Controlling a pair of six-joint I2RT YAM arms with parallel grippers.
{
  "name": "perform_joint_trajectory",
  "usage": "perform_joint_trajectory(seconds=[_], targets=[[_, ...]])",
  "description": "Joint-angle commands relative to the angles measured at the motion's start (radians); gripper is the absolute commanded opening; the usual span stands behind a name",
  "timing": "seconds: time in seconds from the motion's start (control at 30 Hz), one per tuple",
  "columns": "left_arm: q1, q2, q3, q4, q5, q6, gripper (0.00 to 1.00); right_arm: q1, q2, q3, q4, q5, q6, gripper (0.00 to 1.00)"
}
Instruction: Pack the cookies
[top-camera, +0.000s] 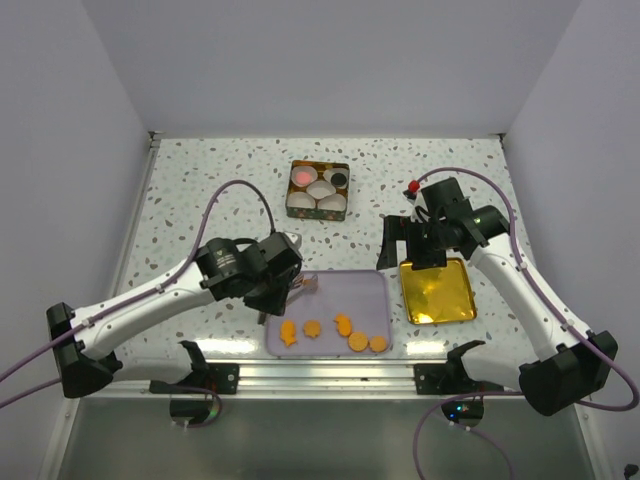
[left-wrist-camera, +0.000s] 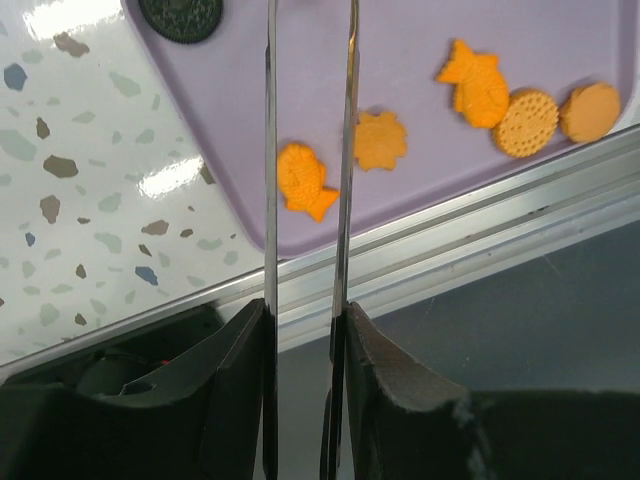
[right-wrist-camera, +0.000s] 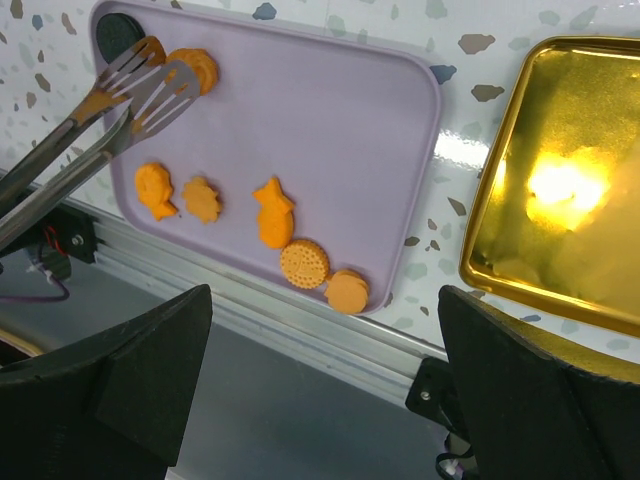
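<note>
The speckled table (top-camera: 200, 190) takes up the middle of the top view, and its near edge is lost under the arm bases. The left arm (top-camera: 150, 295) leans in over the lilac tray (top-camera: 350, 295) and covers its far-left corner.

Over on the right is the gold tray (top-camera: 437, 292). It is all glare, and the right wrist view cuts it off at the side. The right claw (top-camera: 412, 248) hangs above its far edge with the fingers spread wide and nothing between them.

At the back, the box (top-camera: 318, 190) holds white cups (top-camera: 322, 186). One cup shows pink and one shows black, too small to make out more.

The left claw (left-wrist-camera: 305, 325) is clenched on the tongs (left-wrist-camera: 270, 150), with both blades running up between its fingers. In that wrist view the tips are cut off at the top.

The right wrist view finds those tips at the tray's far-left corner, right by an orange cookie (right-wrist-camera: 192, 68). Whether they pinch it, I cannot tell. A black cookie (right-wrist-camera: 112, 40) sits just behind, half hidden by the tongs, and its embossing is too fine to read.

The rest of the cookies (top-camera: 357, 342) lie on the tray along its near edge. There are two fish, a star and two rounds, and the rounds touch.
</note>
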Motion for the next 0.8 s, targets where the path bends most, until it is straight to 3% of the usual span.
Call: perform_joint_trajectory(seconds=[0.0,0.27,0.77], targets=[[-0.008,0.041,0.111,-0.013,-0.050,0.047,0.35,0.003,-0.028,0.009,0.013,0.015,-0.002,0.99],[0.006,0.130,0.229,-0.019,-0.094,0.127,0.36,0.003,-0.047,0.010,0.001,0.040,0.002,0.99],[0.267,0.322,0.512,-0.013,-0.102,0.299,0.34,0.003,-0.044,0.039,-0.023,0.072,-0.002,0.99]])
